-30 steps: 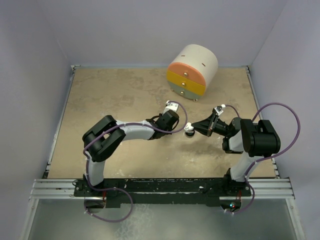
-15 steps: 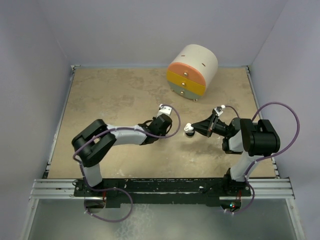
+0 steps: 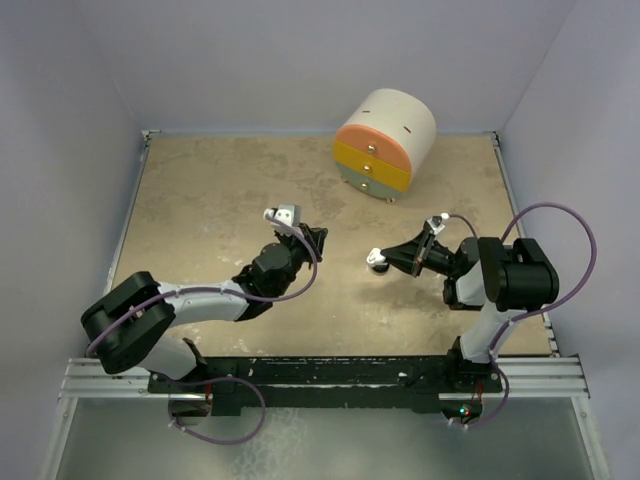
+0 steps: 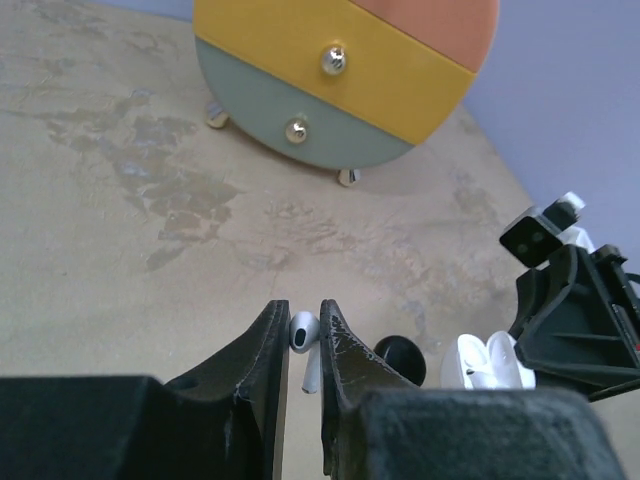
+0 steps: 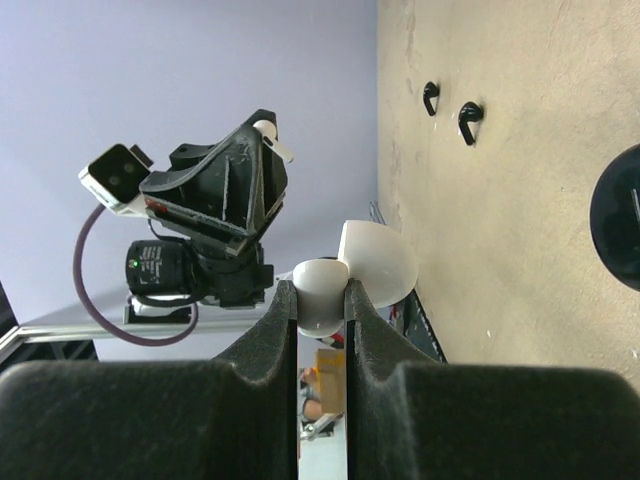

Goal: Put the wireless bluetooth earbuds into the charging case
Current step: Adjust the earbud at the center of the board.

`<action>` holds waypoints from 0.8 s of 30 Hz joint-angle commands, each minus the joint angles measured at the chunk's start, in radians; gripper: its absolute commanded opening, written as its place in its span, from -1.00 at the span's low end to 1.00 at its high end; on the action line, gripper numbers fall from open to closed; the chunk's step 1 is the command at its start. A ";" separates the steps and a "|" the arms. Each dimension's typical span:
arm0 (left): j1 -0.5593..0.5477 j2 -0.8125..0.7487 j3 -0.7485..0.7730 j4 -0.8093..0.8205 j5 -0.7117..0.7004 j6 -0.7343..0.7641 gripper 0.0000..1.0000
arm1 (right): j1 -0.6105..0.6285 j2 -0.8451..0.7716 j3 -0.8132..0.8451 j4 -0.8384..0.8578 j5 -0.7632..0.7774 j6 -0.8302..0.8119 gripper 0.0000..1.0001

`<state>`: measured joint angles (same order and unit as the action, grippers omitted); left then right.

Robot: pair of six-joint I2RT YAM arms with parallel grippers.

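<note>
The left gripper (image 4: 303, 312) is clamped on a white earbud (image 4: 303, 334). The bulb is pinched between the gripper's two black fingers, and the stem shows in the narrow gap between them. Just ahead of this gripper and a little to its right, a black round object (image 4: 400, 358) lies on the desk (image 3: 200, 200).

Beyond that, further to the right and well apart from the left gripper, the right gripper (image 5: 318, 300) is closed tight on the charging case (image 4: 488, 362). The case is white, with its domed lid hinged open, and it is held off the desk with the opening turned towards the left gripper. I cannot tell what the rounded white shapes inside it are.

Farther ahead of both grippers, at the back of the desk, stands a drawer unit (image 3: 385, 145) with a cream top and orange, yellow and grey-green drawer fronts.

A second ago the left gripper was just beside the case, but down at the desk, well below the tips of the right gripper. Half a second ago it was already a little away. Now it has risen well up, and its arm is stretched across the near side of the desk. The right gripper and the case have hardly moved, and the drawer unit stands where it did.
</note>
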<state>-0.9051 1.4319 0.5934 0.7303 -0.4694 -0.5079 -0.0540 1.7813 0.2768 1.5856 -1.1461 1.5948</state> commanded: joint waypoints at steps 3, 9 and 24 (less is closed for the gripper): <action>0.003 0.101 -0.121 0.646 0.060 -0.030 -1.00 | 0.071 0.022 0.009 0.800 0.063 -0.036 -1.00; 0.003 0.192 -0.119 0.810 0.155 -0.008 -1.00 | 0.136 0.040 0.045 0.801 0.077 -0.045 -1.00; -0.019 0.255 -0.145 0.990 0.248 0.047 -1.00 | 0.244 0.093 0.141 0.801 0.044 -0.147 -1.00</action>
<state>-0.9073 1.6859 0.4515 1.5188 -0.2615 -0.5026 0.1646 1.8542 0.3870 1.5929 -1.0908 1.4956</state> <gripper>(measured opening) 0.139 0.148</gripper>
